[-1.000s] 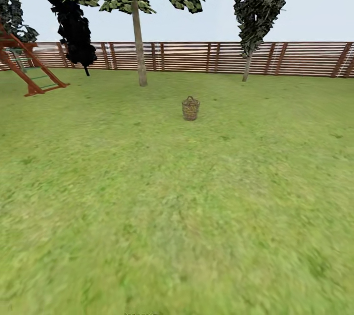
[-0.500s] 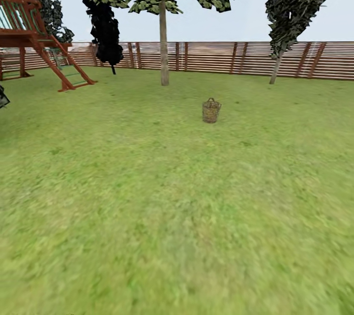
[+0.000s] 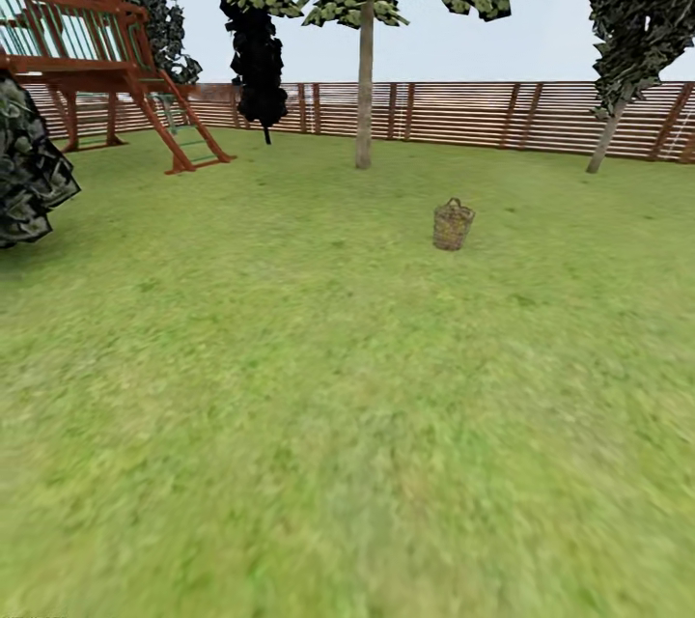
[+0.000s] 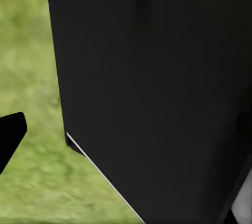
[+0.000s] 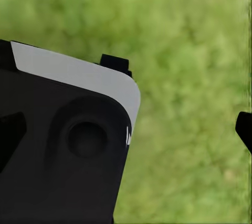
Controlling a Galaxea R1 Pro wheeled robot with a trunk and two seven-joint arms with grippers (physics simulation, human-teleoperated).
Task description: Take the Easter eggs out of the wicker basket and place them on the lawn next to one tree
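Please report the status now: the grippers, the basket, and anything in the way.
Grippers: state cannot be told from the wrist views. Wicker basket upright on the lawn, far ahead, right of centre; eggs not discernible. Tree beyond it. Open grass between.

- A red-brown wooden play tower (image 3: 92,48) stood off to my left.
- A slatted fence (image 3: 463,116) ran behind it.
- A dark bush (image 3: 29,164) sat nearer.

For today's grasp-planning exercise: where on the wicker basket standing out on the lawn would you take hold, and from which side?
Probably the rim, from above. The wicker basket stands upright on the lawn with its mouth facing up and a small loop handle rising at the rim, so a tool coming straight down could pinch the handle or the rim wall. It is far off, so finer detail cannot be told.
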